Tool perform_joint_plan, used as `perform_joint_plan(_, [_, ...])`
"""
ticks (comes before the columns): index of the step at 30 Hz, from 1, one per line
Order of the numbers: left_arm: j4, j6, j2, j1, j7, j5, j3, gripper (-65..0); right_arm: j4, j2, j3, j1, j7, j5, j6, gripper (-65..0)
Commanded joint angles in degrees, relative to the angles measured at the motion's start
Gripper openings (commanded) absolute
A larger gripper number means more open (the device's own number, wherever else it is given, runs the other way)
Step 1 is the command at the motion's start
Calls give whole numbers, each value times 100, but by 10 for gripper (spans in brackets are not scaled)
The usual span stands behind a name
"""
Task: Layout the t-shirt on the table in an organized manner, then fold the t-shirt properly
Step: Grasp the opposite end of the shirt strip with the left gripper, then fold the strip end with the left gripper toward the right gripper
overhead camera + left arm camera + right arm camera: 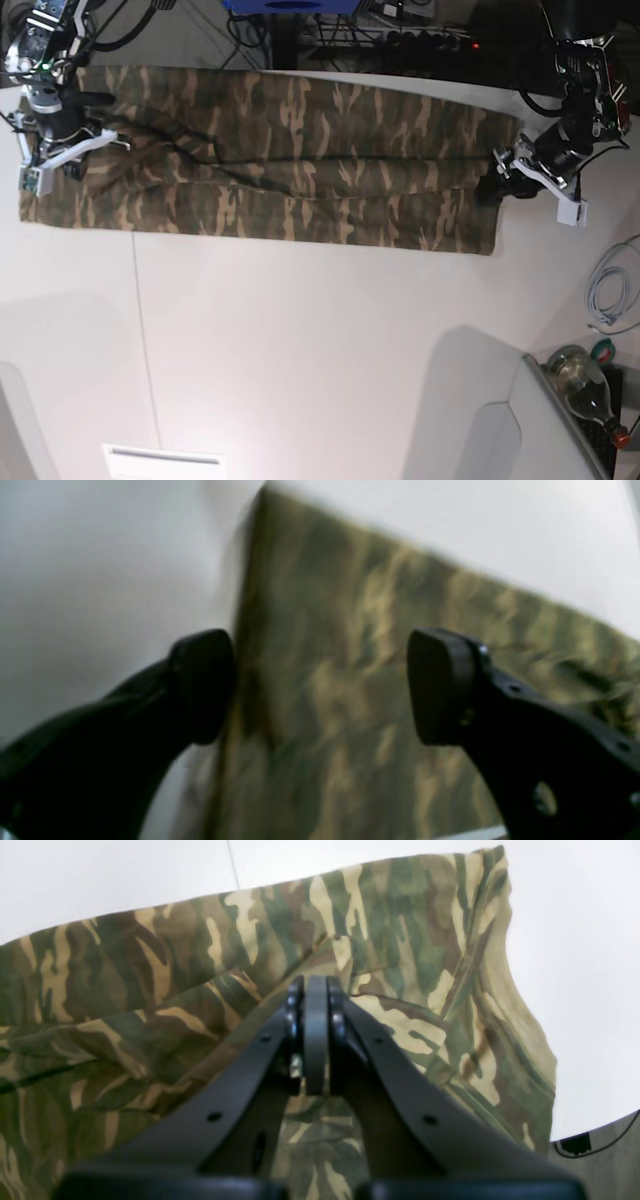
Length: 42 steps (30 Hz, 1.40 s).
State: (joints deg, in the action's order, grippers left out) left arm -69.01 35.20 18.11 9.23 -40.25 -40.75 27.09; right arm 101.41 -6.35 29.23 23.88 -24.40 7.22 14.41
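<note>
White table (320,360), one t-shirt (300,160), two claws

From my remote station the base view is evenly lit from above; the table (320,350) reads bright white, with soft grey shadow patches along its near edge and a dim, cluttered background beyond the far edge. The left wrist view is heavily smeared by motion blur: the t-shirt (360,690) shows only streaked camouflage, and the left gripper (320,687) is soft and dark. The right wrist view is sharper, though the tabletop blows out to near-white glare at upper right and the right gripper (316,1035) sits underexposed.
</note>
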Motion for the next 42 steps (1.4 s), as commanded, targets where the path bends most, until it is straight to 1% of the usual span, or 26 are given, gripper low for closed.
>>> perform_joint_plan(1, [-48,71,66,-58,91,-17,29,-155,97,33,9,17,133,20,22,-642])
perform_joint_plan(3, [-31,80,13,-66,91,299,29,-155,97,33,9,17,133,20,22,-642])
perform_joint_plan(6, [-13,89,-162,-66,91,721,64,-155,97,33,9,17,133,20,22,-642])
perform_joint_plan(10, [136,89,-312,-66,100,1029,38,-155,97,33,9,17,133,20,22,-642])
perform_joint_plan(15, [734,98,-330,-269,108,1073,29,-156,97,33,9,17,133,20,22,-642])
perform_joint_plan(19, [875,98,-321,-225,636,1073,12,-156,97,33,9,25,133,20,22,-642])
perform_joint_plan(22, [875,98,-294,-207,671,1073,-243,-169,97,33,9,25,133,20,22,-642])
perform_joint_plan(23, [875,98,-286,-207,680,1073,-305,-194,97,33,17,25,133,20,22,-642])
perform_joint_plan(24, [884,98,-286,-207,689,1073,-331,-235,97,33,17,25,133,20,22,-642])
perform_joint_plan(25, [884,98,-286,-207,689,1073,-322,-293,97,33,17,25,124,20,22,-642])
perform_joint_plan(27, [884,89,-286,-216,697,1073,-314,-444,97,24,17,25,124,20,22,-642])
perform_joint_plan(29, [893,62,-286,-269,715,1073,-305,-640,97,24,17,25,124,20,22,-642])
perform_joint_plan(31, [963,54,-233,-427,926,1073,-296,-650,97,24,17,25,124,20,22,-642])
perform_joint_plan(33, [1095,54,-83,-603,1163,1073,-305,-650,97,24,9,25,124,20,22,-642])
perform_joint_plan(39, [1209,45,339,-831,1524,1064,-296,-650,106,24,9,17,124,20,22,-642])
perform_joint_plan(42, [717,36,409,-699,1585,1073,-296,-650,106,33,9,17,124,12,22,-642])
